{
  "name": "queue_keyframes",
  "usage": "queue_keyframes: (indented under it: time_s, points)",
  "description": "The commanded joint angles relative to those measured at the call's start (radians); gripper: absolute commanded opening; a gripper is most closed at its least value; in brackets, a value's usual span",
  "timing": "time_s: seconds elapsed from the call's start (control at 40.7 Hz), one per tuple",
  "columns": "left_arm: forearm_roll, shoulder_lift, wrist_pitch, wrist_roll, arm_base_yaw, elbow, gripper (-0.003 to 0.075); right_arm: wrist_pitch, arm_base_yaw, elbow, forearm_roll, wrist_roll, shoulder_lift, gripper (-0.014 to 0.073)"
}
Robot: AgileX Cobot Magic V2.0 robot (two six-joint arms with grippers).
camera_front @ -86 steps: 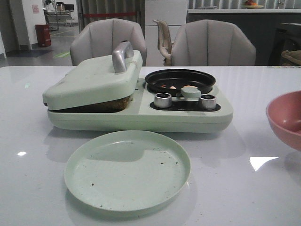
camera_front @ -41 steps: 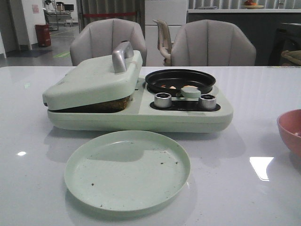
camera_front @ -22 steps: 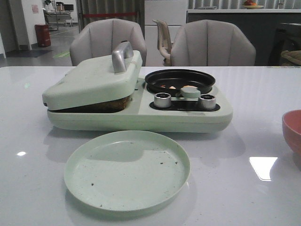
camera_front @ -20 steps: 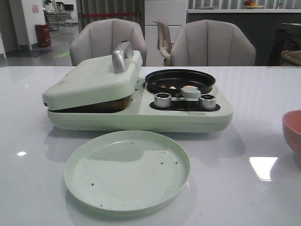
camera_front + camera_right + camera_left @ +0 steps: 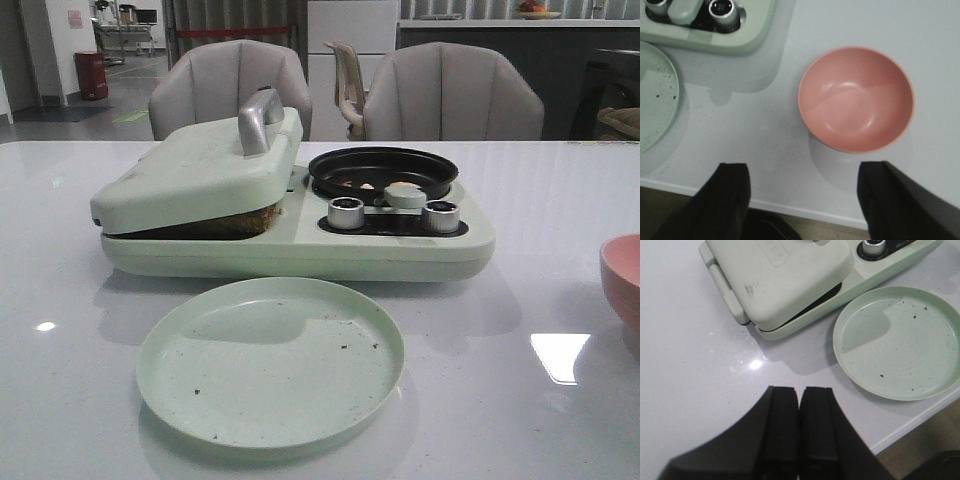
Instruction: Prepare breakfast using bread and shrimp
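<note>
The white bench (image 5: 560,200) carries a pale green breakfast maker (image 5: 300,235) set across its middle. The maker's hinged lid (image 5: 200,170), with a grey metal handle (image 5: 258,118) on top, sits tilted over the left half, and the brown edge of the bread (image 5: 245,220) shows in the gap beneath it. In front of the maker lies a round pale green plate (image 5: 270,360), bare but for dark crumbs. The black round pan (image 5: 383,170) on the maker's right half holds the shrimp (image 5: 362,185), small pale pieces near its front rim. A pink bowl (image 5: 856,100) stands on the bench to the right, well apart from the maker. The left end effector (image 5: 799,425) hangs above the bench with its fingers pressed together on nothing. The right end effector (image 5: 802,200) is spread wide and holds nothing, near the bowl.
</note>
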Motion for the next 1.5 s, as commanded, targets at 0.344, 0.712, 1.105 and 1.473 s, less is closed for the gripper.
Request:
queue_keyframes:
  time_s: [0.344, 0.712, 1.105, 1.473]
  points:
    - [-0.025, -0.001, -0.078, -0.091, -0.005, -0.026, 0.0101, -0.04, 0.003, 0.117, -0.009, 0.004, -0.156, 0.033]
    - [-0.027, -0.001, -0.067, -0.094, -0.005, -0.026, 0.0101, -0.059, 0.003, 0.117, -0.009, 0.004, -0.156, 0.0035]
    - [-0.027, -0.001, -0.067, -0.094, -0.005, -0.026, 0.0101, -0.052, 0.003, 0.117, -0.006, 0.004, -0.156, 0.0035]
    - [0.056, -0.093, -0.073, -0.092, 0.041, -0.026, 0.0101, -0.052, 0.003, 0.117, -0.006, 0.004, -0.156, 0.0035]
